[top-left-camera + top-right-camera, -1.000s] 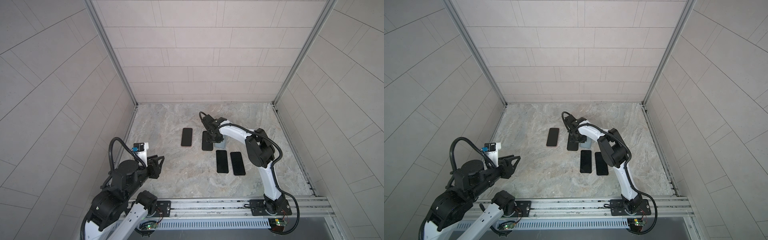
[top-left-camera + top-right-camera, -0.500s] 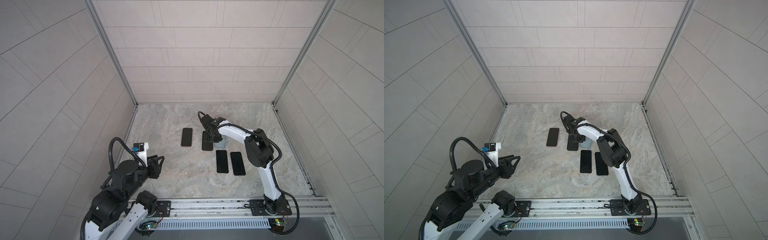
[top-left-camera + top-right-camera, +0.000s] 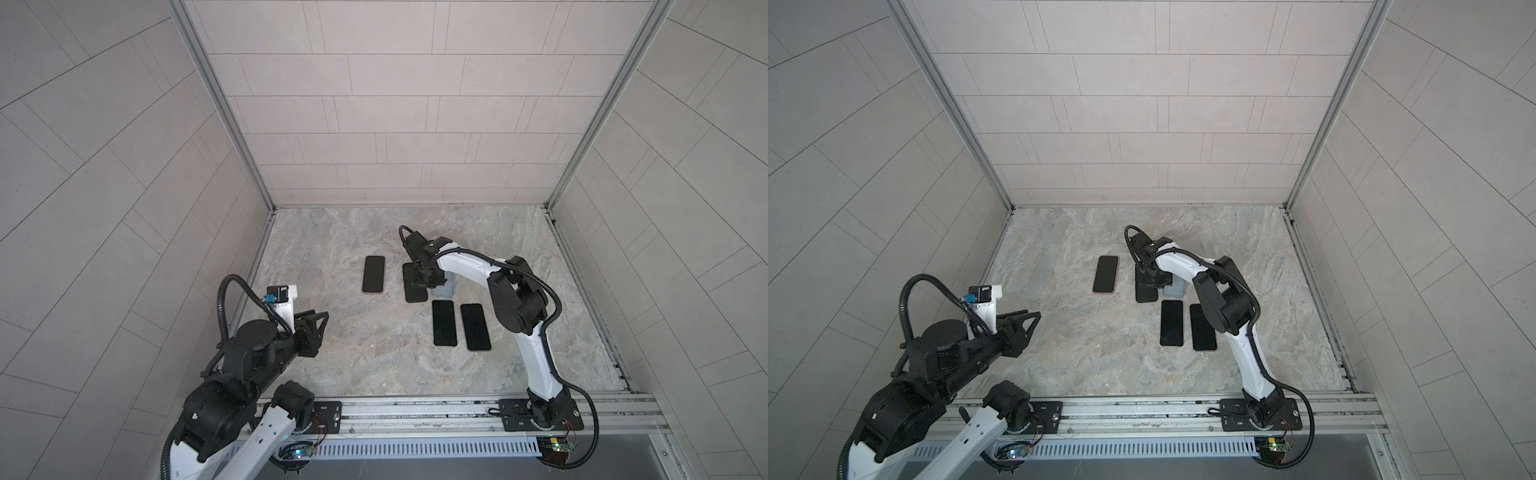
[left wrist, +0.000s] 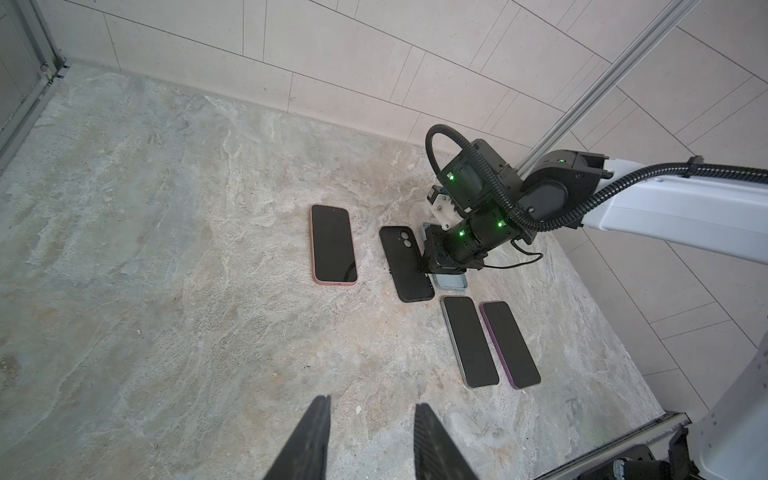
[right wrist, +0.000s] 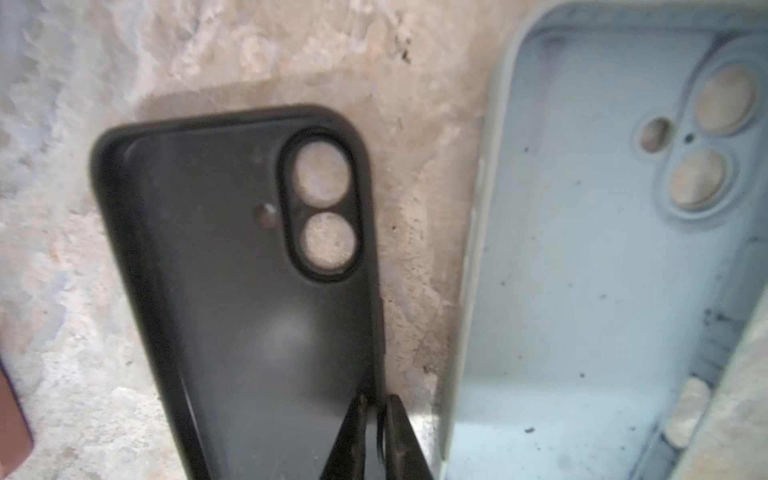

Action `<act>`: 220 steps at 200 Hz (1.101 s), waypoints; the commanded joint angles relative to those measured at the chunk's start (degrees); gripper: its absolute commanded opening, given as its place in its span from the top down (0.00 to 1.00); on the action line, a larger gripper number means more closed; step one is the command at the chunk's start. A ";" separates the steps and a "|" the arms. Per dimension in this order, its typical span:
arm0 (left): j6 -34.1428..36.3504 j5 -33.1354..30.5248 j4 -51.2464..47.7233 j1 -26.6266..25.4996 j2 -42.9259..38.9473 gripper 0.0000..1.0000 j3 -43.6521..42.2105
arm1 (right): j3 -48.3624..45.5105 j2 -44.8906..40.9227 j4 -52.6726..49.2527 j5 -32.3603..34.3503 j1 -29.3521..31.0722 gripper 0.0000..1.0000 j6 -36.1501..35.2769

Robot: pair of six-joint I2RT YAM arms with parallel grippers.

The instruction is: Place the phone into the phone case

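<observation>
Black phone case [image 5: 232, 291] — lay just beside blue case [image 5: 582, 270], rim clenched between right gripper [image 5: 376, 415] jaws. Left gripper [image 4: 370, 419] — hung well apart from it, jaws parted.

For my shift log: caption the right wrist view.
Right gripper pinches black case at its side wall; empty blue case beside it.

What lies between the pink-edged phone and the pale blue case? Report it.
The black case, hollow side up, with the right gripper shut on its rim. The left wrist view shows it plainly; both top views agree.
</observation>
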 commanded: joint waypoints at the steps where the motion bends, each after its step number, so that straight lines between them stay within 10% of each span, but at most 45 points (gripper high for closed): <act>1: 0.73 -0.42 0.87 0.35 -0.16 0.62 -0.17 | -1.63 0.22 -2.67 1.50 -0.25 1.00 0.63; 120: 0.77 -0.72 0.73 0.35 0.46 0.62 -0.24 | -14.35 -14.21 -1.56 -0.06 18.08 1.00 -21.60; 220: 0.37 -1.43 0.52 0.35 0.81 0.62 -0.25 | -18.46 -14.68 1.79 -4.74 27.22 1.00 -24.21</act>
